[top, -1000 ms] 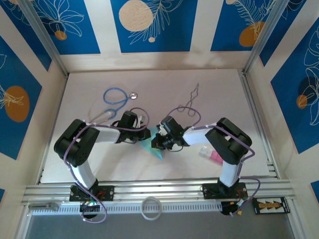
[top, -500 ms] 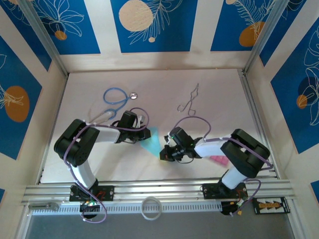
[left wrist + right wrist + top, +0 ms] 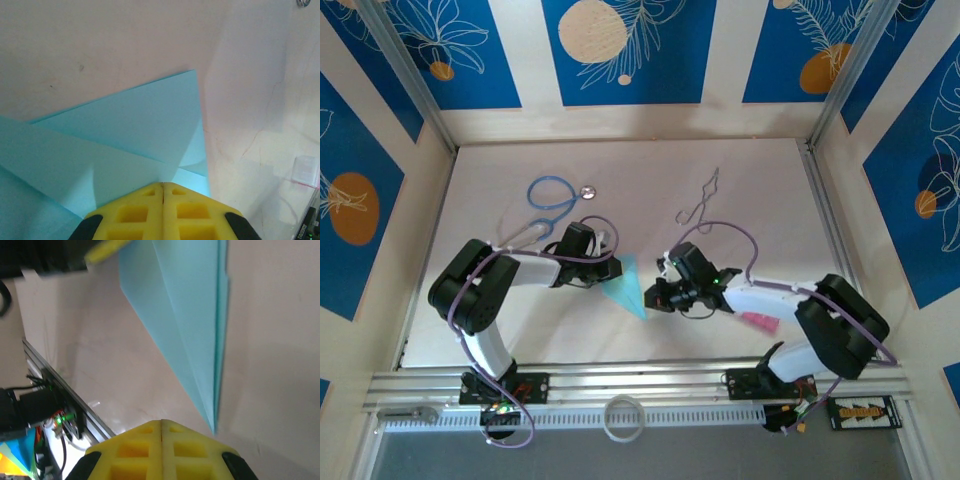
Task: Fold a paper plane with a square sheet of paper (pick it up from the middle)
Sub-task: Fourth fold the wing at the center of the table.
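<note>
Right elbow has swung out toward the right rail; its closed hand (image 3: 656,296) sits low, just off the plane's (image 3: 628,286) sharp tip; left hand (image 3: 609,270), closed, rests at the plane's wide end; open bench (image 3: 770,190) lies beyond.

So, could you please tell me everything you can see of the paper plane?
The paper plane is thin, light turquoise paper folded into a narrow dart with one sharp point and overlapping flaps along a long crease. It lies on the pale table, point towards the near edge. The closed left fingers rest at its wide end, seemingly pressing it down. The closed right fingers sit just short of its point, and whether they touch it is unclear.
</note>
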Controlling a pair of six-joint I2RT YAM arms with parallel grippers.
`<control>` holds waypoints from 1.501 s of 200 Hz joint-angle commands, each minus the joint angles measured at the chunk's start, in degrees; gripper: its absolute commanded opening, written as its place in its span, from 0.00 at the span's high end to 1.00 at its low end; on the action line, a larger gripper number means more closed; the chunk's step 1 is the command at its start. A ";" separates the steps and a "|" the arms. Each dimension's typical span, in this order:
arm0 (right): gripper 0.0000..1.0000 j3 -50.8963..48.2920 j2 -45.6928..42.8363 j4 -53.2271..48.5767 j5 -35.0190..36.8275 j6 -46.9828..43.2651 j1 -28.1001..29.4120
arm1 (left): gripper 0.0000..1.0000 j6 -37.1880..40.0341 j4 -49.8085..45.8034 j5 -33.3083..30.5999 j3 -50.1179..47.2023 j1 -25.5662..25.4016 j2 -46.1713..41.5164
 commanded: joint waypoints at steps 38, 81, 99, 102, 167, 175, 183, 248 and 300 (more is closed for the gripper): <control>0.90 8.60 13.88 4.17 -3.99 2.32 -0.79 | 1.00 0.47 -3.24 -3.10 -1.75 1.09 1.23; 0.93 6.14 18.25 0.76 -1.35 2.90 -0.39 | 1.00 0.81 -1.69 -2.84 -2.05 1.14 0.36; 0.97 3.26 18.76 0.63 0.03 3.61 0.26 | 0.98 1.95 -2.01 -1.78 -0.98 1.11 -0.72; 0.97 2.95 18.81 0.57 0.06 3.72 0.26 | 0.98 2.02 -1.80 -1.63 -0.98 1.10 -1.00; 1.00 3.46 18.99 -2.09 1.72 3.75 0.09 | 0.94 2.67 0.42 0.67 -1.16 -1.10 -5.10; 1.00 3.53 19.11 -2.12 1.67 3.76 0.09 | 0.94 2.28 -0.09 0.60 -1.07 -1.38 -4.19; 1.00 3.46 19.23 -2.11 1.74 3.85 0.09 | 0.95 1.78 -0.37 0.27 -1.19 -1.55 -2.88; 1.00 3.63 19.56 -3.95 1.26 3.26 0.21 | 0.96 2.83 -1.42 -0.84 -0.58 2.92 2.99; 1.00 3.09 19.52 -4.07 1.39 3.23 0.35 | 0.96 6.61 -4.48 0.51 1.77 9.33 4.14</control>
